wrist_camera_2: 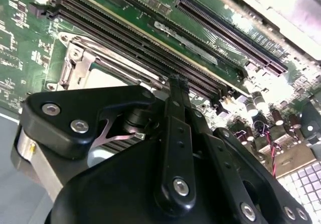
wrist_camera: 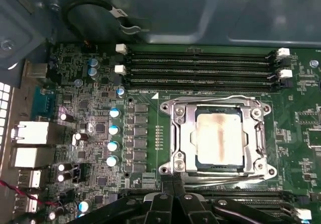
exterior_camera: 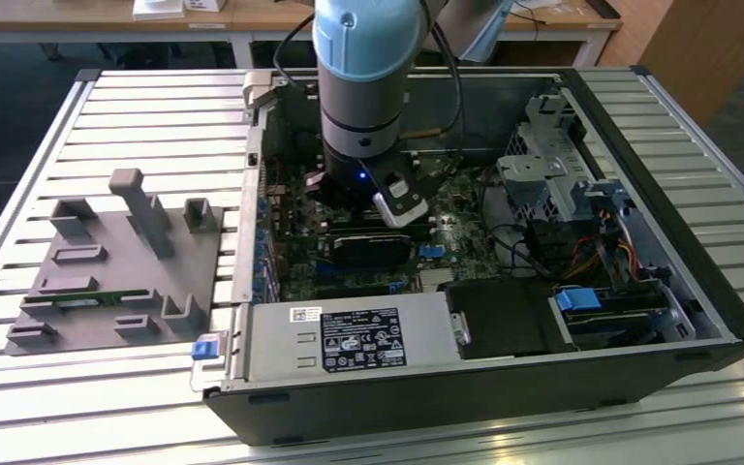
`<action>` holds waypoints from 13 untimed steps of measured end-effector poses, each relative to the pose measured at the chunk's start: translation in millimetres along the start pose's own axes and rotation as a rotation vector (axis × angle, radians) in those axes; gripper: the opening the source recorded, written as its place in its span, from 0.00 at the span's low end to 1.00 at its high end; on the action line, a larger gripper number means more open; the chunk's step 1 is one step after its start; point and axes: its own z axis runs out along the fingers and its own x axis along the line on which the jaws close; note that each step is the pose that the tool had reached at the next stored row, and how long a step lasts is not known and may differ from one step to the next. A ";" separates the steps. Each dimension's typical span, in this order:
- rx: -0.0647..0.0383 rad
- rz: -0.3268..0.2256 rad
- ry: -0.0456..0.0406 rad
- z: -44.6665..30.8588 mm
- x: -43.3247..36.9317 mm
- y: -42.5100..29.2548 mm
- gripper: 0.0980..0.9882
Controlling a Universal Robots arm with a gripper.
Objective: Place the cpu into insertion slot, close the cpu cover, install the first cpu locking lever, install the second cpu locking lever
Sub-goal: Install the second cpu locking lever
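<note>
In the first wrist view the cpu (wrist_camera: 219,138) lies flat in the insertion slot (wrist_camera: 264,113), its pale metal face showing a brownish smear. The cpu cover (wrist_camera: 183,138) lies down over it and frames the chip in its window. Thin wire levers run along two opposite sides of the frame, one by the memory slots (wrist_camera: 210,99) and one on the gripper's side (wrist_camera: 225,176). My gripper (wrist_camera: 173,180) is shut, its tips together right at the socket's near corner. The second wrist view has the fingertips (wrist_camera_2: 175,83) just beside the cover (wrist_camera_2: 85,66). In the exterior view the gripper (exterior_camera: 346,194) is low inside the open computer case.
Long black memory slots (wrist_camera: 200,68) flank the socket, with more on the gripper's side (wrist_camera: 246,196). Capacitors (wrist_camera: 114,128) and rear ports (wrist_camera: 30,133) stand nearby. The power supply (exterior_camera: 346,339), drive cage (exterior_camera: 546,165) and case walls close in. A grey fixture (exterior_camera: 113,262) sits on the table.
</note>
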 end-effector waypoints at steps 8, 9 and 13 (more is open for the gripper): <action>-0.027 0.000 -0.0011 3.7 0.6 -0.8 0.01; -0.030 0.000 -0.0012 4.0 0.7 -0.9 0.01; -0.036 0.000 -0.0012 4.9 1.4 -1.1 0.01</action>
